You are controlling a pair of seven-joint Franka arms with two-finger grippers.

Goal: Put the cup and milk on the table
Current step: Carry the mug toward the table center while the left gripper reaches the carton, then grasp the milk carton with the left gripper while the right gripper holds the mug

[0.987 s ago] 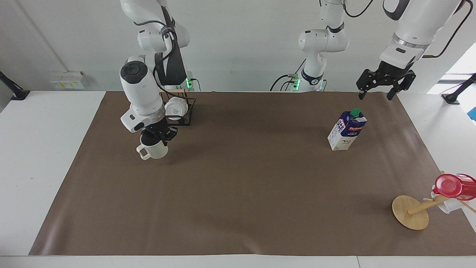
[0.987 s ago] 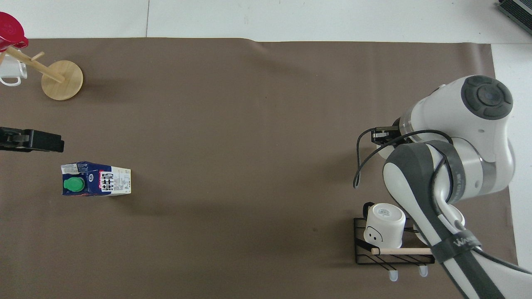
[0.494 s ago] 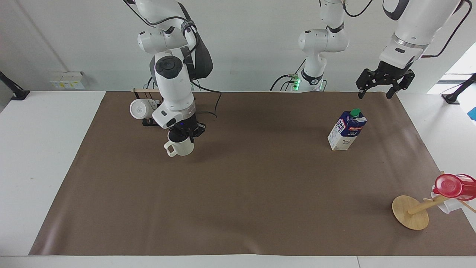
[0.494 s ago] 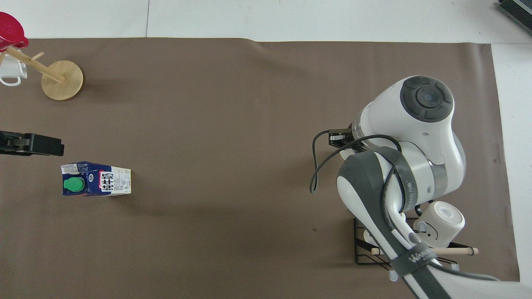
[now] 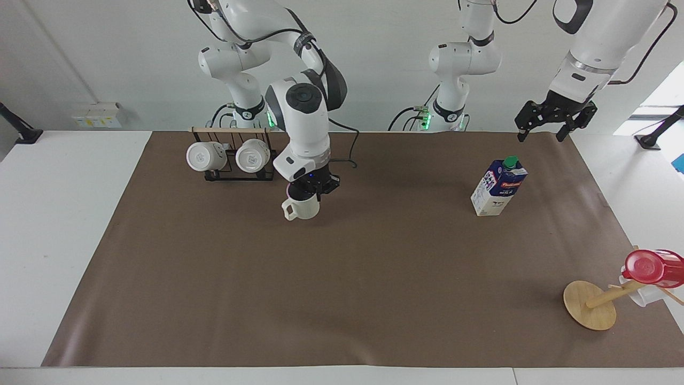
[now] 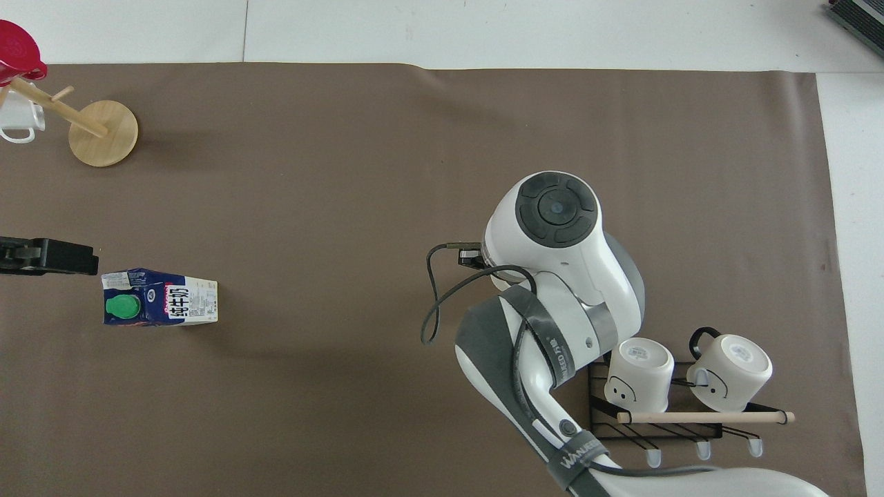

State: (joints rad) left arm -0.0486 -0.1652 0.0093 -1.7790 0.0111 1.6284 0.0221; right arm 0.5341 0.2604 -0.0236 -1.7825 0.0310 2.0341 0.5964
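My right gripper (image 5: 310, 188) is shut on the rim of the cream-white cup (image 5: 302, 208) and holds it upright, low over the brown sheet of the table (image 5: 342, 278), beside the mug rack. In the overhead view the right arm (image 6: 552, 241) hides the cup. The blue-and-white milk carton (image 5: 498, 187) stands upright on the sheet toward the left arm's end; it also shows in the overhead view (image 6: 159, 298). My left gripper (image 5: 541, 135) is open and empty, raised over the sheet's edge near the carton, and shows in the overhead view (image 6: 86, 259).
A black wire rack (image 5: 230, 174) with two white mugs stands near the right arm's base, also in the overhead view (image 6: 656, 431). A round wooden disc with a peg (image 5: 589, 305) and a red cup (image 5: 652, 267) sit at the left arm's end.
My right arm has carried the cup sideways from beside the rack toward the middle of the table. The left gripper has barely moved. The milk has not moved.
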